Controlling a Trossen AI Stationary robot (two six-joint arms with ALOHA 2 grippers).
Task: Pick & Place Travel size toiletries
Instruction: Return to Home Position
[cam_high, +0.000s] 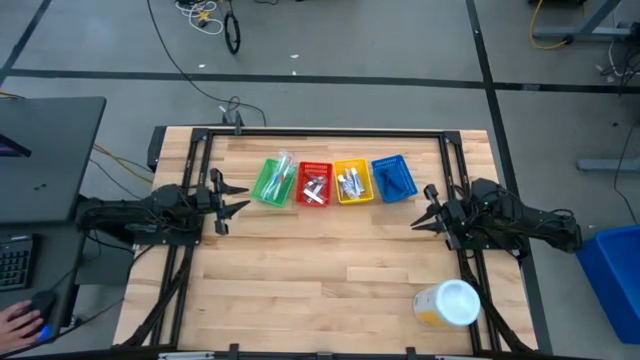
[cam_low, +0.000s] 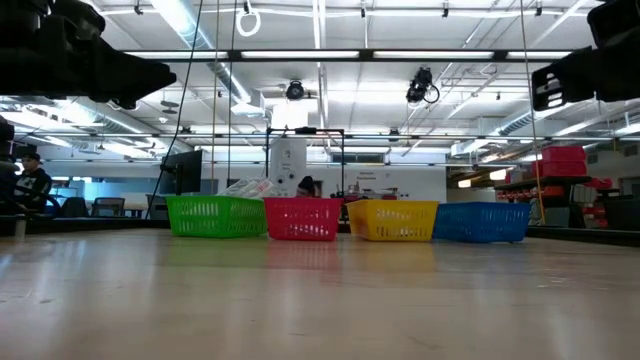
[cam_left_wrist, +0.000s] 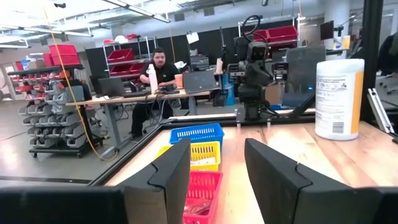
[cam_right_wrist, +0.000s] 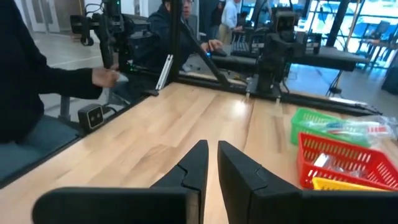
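Note:
Four small baskets stand in a row at the table's far middle: green (cam_high: 272, 181), red (cam_high: 313, 184), yellow (cam_high: 352, 182) and blue (cam_high: 393, 178). The toiletries lie inside them: thin toothbrushes (cam_high: 283, 170) in the green one, small tubes (cam_high: 316, 188) in the red, silvery tubes (cam_high: 350, 184) in the yellow, and dark blue razors (cam_high: 395, 181) in the blue. My left gripper (cam_high: 236, 198) is open and empty, left of the green basket and above the table. My right gripper (cam_high: 422, 210) is empty, right of the blue basket, its fingers (cam_right_wrist: 200, 163) nearly together.
A large white jar with a white lid (cam_high: 447, 304) lies near the table's front right corner. A black frame (cam_high: 320, 132) runs along the table's far and side edges. Bare wood lies between the baskets and the near edge. People (cam_left_wrist: 158, 68) are in the room beyond.

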